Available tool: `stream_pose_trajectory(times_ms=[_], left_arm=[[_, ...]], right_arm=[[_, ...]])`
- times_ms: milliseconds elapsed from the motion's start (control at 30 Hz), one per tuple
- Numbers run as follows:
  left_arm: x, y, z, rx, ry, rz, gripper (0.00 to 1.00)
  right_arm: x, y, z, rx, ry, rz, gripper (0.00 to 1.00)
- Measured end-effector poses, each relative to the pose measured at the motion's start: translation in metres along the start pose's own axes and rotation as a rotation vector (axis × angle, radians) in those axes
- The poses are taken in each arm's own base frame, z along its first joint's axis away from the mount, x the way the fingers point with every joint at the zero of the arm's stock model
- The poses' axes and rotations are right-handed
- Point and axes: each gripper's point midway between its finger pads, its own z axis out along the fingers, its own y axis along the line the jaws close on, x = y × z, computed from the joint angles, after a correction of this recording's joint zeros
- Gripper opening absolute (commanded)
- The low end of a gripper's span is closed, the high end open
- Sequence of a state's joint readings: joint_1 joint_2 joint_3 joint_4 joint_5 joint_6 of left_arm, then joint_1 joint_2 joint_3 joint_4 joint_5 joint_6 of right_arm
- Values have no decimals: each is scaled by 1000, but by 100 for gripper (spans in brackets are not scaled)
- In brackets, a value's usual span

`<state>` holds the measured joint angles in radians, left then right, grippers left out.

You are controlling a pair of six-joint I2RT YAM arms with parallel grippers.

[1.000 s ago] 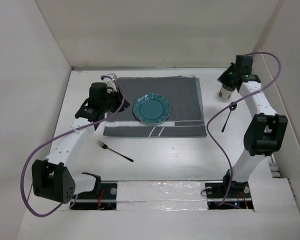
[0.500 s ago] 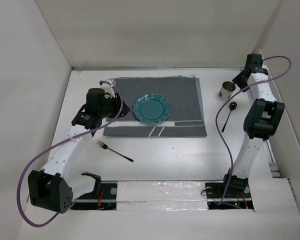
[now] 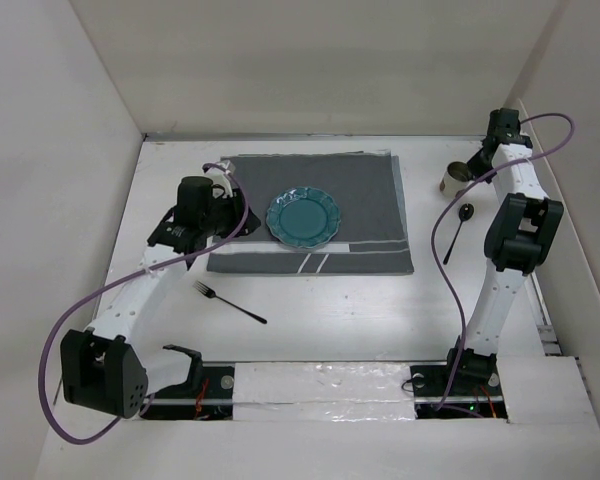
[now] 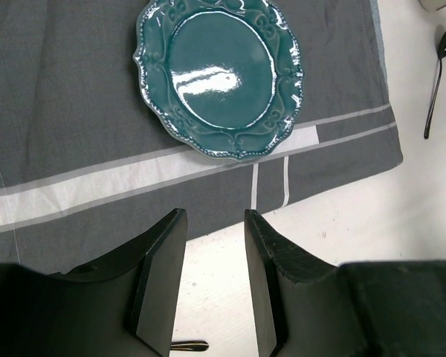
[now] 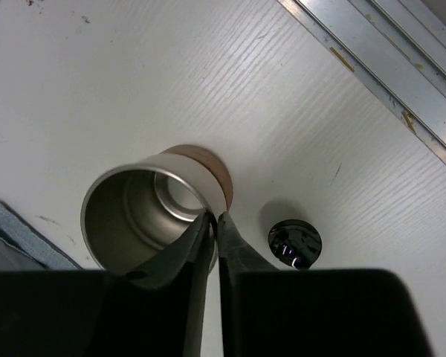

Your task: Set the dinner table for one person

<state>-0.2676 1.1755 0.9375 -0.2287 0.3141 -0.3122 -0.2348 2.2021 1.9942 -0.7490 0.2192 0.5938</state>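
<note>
White and matte, the table (image 3: pixel 330 310) lies flat across the middle of the top view. Its longer span seems to run left to right. The far edge meets the back wall, the sides meet the side walls, and the near edge lies at the arm bases.

A grey placemat (image 3: pixel 370 200) lies upper centre, its long side also left to right. A teal plate (image 3: pixel 303 217) sits near its middle.

A broad bare band lies below the placemat, with only a fork (image 3: pixel 228 302) at lower left, tines pointing to the upper left. The narrower strip at the right holds a metal cup (image 3: pixel 453 179) and, below it, a spoon (image 3: pixel 457 230) with its bowl uppermost.

The left gripper (image 4: pixel 214 217) hangs released over the placemat's left part, its fingers apart with nothing between them. The right gripper (image 5: pixel 214 217) is clenched to a thin slit above the cup's rim. Whether it touches the rim I cannot tell.
</note>
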Motion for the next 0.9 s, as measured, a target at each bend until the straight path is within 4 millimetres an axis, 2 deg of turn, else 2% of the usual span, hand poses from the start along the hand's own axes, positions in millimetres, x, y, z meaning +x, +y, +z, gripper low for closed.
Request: stream_pose_trajectory(times_ms=[33,100,167,200,267,300,333,400,467,733,867,900], left_arm=[[1,1,1,-1,3,-1,34],[2,2,3,-4,11,-4,34],[4,3,5,-7,18,-6,34],[4,3,6,-8,22,-7,34],[5,4,7,-10,26,-9,34],[5,4,8,-10,27,-9,34],[6,5,8,-10,27,-9,34],[6,5,9,-11,29,-9,34],[6,5,9,-12,29,-9,34],[5,5,10,-11,27,-11,34],[3,4,9,-9,23,-10,34],[3,4,9,-8,22,-10,34]], right_arm=[[0,0,0,-3,1,-2,2],[0,1,0,-8,1,-7,3],[0,2,0,-15,1,-13,9],[0,3,0,-17,2,-17,20],[0,3,0,-22,5,-25,25],[1,4,0,-26,9,-29,25],[2,4,0,-31,12,-32,17],[3,5,1,-37,19,-39,12],[4,6,2,-42,19,-39,0],[3,13,0,-70,18,-46,0],[-1,27,-10,-117,-9,-55,0],[-2,42,-25,-158,-31,-74,0]])
